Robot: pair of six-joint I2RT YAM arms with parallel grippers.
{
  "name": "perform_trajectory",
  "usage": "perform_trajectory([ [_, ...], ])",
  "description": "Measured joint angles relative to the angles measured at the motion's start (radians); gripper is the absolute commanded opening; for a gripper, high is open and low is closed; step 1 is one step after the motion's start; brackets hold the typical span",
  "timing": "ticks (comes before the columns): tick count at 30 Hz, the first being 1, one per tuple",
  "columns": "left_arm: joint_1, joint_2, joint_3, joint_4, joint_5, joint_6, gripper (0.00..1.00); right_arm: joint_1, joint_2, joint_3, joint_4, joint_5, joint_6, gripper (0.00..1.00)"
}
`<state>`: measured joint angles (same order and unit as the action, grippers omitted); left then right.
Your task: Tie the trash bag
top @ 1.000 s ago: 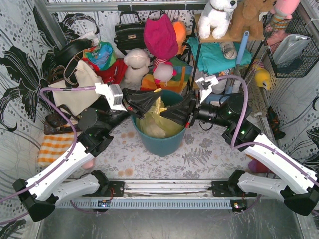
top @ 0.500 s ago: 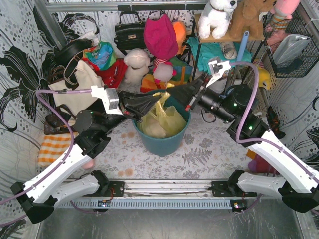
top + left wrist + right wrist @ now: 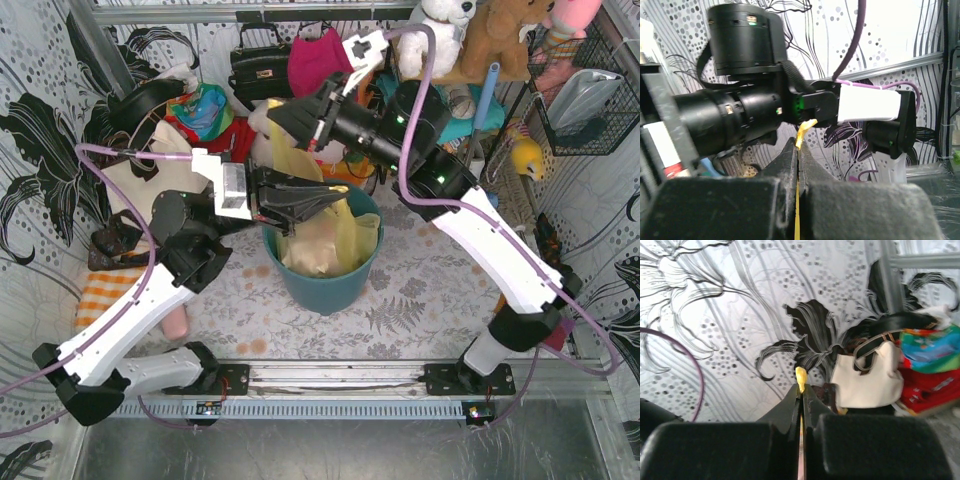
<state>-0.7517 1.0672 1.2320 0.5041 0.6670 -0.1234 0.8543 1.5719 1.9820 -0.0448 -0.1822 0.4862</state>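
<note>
While the trash bag (image 3: 325, 245) sits in the bin (image 3: 335, 290), the right jaws, shut on one yellow corner, have swung up and across over the left jaws, shut on another. The corners now cross, ready for a knot. Toys (image 3: 440, 30) crowd behind; the counter (image 3: 420, 300) in front leaves more room.

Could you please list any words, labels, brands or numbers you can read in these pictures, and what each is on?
No text is legible in any view.
The white-and-red patch at the left wrist view's left edge: too blurred to read.
</note>
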Motion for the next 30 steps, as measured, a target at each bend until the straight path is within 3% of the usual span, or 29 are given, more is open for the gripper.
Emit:
perform_trajectory([
  [6, 0.0, 0.086, 0.079, 0.029, 0.045, -0.002, 0.0, 0.0, 0.191, 0.307, -0.095, -0.171, 0.039, 0.0],
  [10, 0.0, 0.105, 0.08, 0.035, 0.046, -0.002, 0.0, 0.0, 0.213, 0.325, -0.14, -0.224, 0.058, 0.0],
  [19, 0.0, 0.051, -0.056, 0.039, -0.058, 0.025, 0.0, 0.0, 0.043, -0.003, -0.147, -0.105, 0.075, 0.0],
  [30, 0.0, -0.058, -0.154, 0.058, -0.187, 0.047, 0.0, 0.0, -0.274, -0.455, 0.058, 0.06, 0.082, 0.0],
])
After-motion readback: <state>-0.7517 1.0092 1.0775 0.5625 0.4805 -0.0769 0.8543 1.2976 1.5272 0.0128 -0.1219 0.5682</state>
